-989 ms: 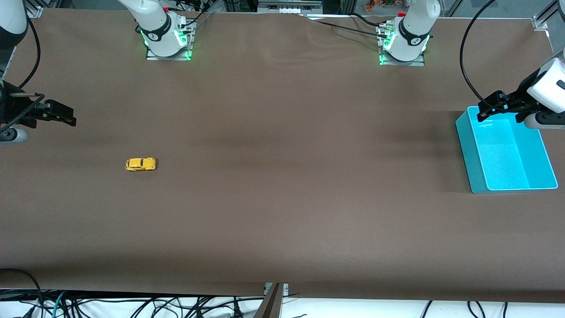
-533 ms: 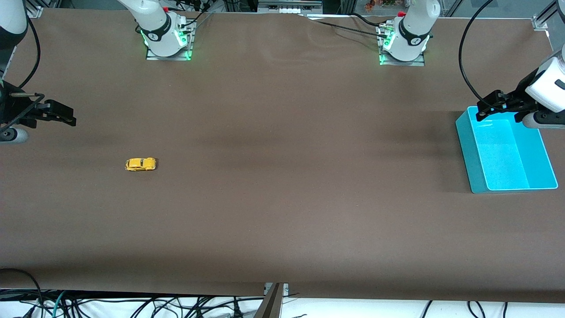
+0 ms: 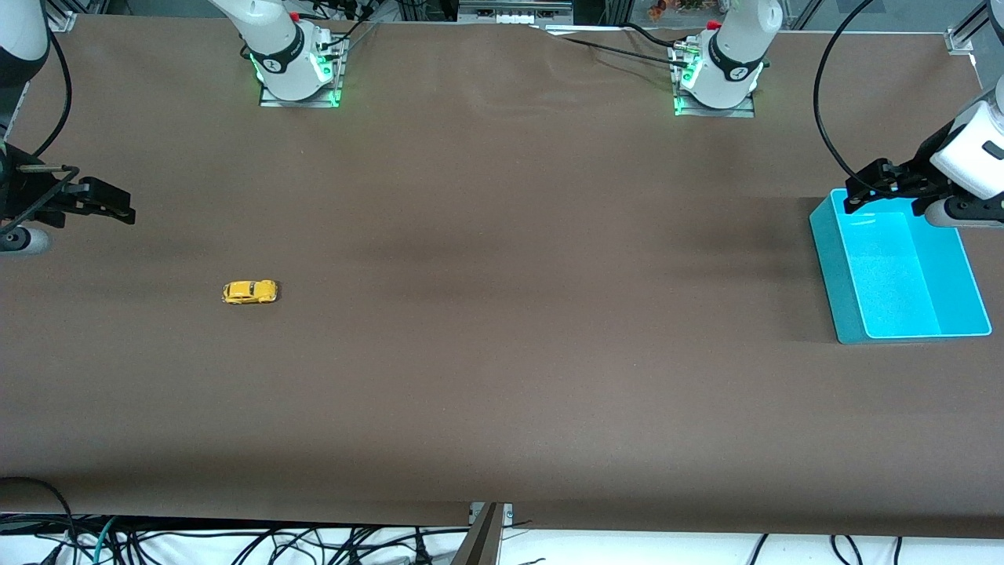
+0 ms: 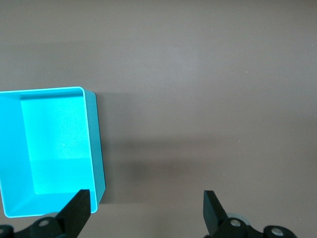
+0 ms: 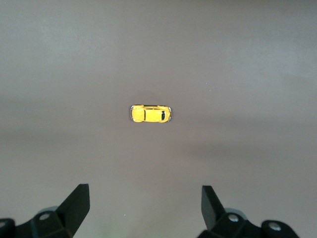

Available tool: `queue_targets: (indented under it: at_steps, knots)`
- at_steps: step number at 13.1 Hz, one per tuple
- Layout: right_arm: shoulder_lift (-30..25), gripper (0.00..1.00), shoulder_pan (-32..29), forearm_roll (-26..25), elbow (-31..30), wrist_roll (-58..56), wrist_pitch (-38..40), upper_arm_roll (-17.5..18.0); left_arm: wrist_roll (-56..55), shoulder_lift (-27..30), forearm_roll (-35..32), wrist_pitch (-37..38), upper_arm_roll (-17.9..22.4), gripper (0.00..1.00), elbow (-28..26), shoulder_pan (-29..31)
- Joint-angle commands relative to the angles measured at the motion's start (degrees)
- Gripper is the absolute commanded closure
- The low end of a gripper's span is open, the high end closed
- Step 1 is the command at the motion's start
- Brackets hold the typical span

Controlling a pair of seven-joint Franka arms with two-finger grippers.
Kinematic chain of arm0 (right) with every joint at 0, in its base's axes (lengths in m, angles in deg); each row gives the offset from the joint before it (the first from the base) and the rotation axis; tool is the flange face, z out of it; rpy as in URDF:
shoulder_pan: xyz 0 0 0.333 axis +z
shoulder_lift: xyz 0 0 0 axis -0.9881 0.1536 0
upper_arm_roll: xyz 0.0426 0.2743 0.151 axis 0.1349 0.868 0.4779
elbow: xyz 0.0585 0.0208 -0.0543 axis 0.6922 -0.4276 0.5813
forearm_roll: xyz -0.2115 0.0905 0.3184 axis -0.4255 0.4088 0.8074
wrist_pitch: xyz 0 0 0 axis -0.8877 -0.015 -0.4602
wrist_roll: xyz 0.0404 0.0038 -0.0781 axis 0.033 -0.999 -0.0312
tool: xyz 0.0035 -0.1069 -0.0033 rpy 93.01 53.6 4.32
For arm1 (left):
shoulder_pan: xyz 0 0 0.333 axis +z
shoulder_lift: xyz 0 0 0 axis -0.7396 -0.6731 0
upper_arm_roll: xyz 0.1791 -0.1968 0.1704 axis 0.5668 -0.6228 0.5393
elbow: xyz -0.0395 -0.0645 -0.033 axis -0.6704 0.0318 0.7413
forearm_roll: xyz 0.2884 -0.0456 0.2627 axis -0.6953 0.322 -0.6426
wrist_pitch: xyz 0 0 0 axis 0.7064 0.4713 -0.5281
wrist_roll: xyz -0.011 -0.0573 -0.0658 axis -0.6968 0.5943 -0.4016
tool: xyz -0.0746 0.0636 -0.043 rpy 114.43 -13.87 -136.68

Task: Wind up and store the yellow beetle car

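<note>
One toy, one bin, two arms on a matte brown table (image 3: pixel 502 377) with a faint cloth-like grain.

Item 1: yellow beetle car (image 3: pixel 249 292). Tiny, glossy, rounded shell with dark windows; it looks hard and smooth, probably die-cast or plastic. It stands on its wheels on bare table toward the right arm's end, its long axis running along the table's length, from one arm's end toward the other.

Item 2: cyan bin (image 3: pixel 839 314). Rectangular, thin-walled, smooth plastic with nothing visible inside; it sits at the left arm's end, well apart from the car.

Item 3: right gripper (image 3: pixel 110 205). Black, fingers spread wide, up in the air over bare table at the right arm's end. The car lies nearer to the front camera than the spot under it and a little toward the table's middle. In the right wrist view the car (image 5: pixel 150 114) sits centred ahead of the gap between the fingertips (image 5: pixel 143 198), its length running across from one finger to the other. This arm is by far the nearer to the car, so the pick likely falls to it; gripping the narrow flanks would probably call for a wrist turn.

Item 4: left gripper (image 3: pixel 871 188). Black, fingers wide apart, over the bin's rim farthest from the front camera; waiting. Its wrist view shows the bin (image 4: pixel 96 148) beside the open fingertips (image 4: pixel 146 208).
</note>
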Motion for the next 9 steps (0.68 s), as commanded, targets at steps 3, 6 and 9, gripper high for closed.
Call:
queue_targets:
  at_steps: [3, 6, 9]
  knots:
    - [-0.50, 0.00, -0.24, 0.92, -0.41, -0.55, 0.33, 0.01, -0.33, -1.77, -0.08, 1.41, -0.81, 0.00, 3.41, 0.19]
    - [0.11, 0.00, 0.19, 0.92, -0.41, -0.29, 0.33, 0.27, 0.02, -2.22, 0.62, 1.50, -0.28, 0.00, 3.77, 2.21]
    - [1.25, 0.00, 1.07, 0.92, -0.50, -0.64, 0.42, 0.45, 0.29, -2.40, 0.80, 1.50, -0.19, 0.00, 3.77, 3.09]
